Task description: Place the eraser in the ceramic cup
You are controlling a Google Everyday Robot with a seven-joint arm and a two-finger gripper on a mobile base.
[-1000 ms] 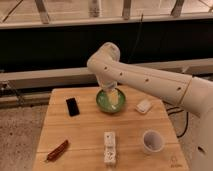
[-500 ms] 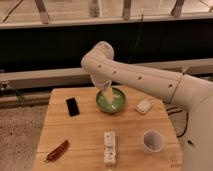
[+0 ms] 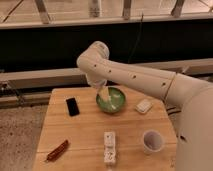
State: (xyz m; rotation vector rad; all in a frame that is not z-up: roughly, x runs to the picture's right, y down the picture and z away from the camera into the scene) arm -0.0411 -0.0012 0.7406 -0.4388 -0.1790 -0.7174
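The eraser (image 3: pixel 73 106) is a small flat black block lying on the wooden table (image 3: pixel 80 135) at the left. The ceramic cup (image 3: pixel 152 141) is a small white round cup standing near the table's front right. My gripper (image 3: pixel 102 93) hangs from the white arm over the left rim of the green bowl (image 3: pixel 112 99), to the right of the eraser and well away from the cup.
A long white ridged block (image 3: pixel 109 148) lies at the front middle. A small white pad (image 3: pixel 144 106) lies right of the bowl. A red-brown object (image 3: pixel 57 150) lies at the front left. A dark wall and railing run behind the table.
The arm has swung left, carrying the gripper from over the bowl's middle toward its left rim. The objects on the table have not moved.
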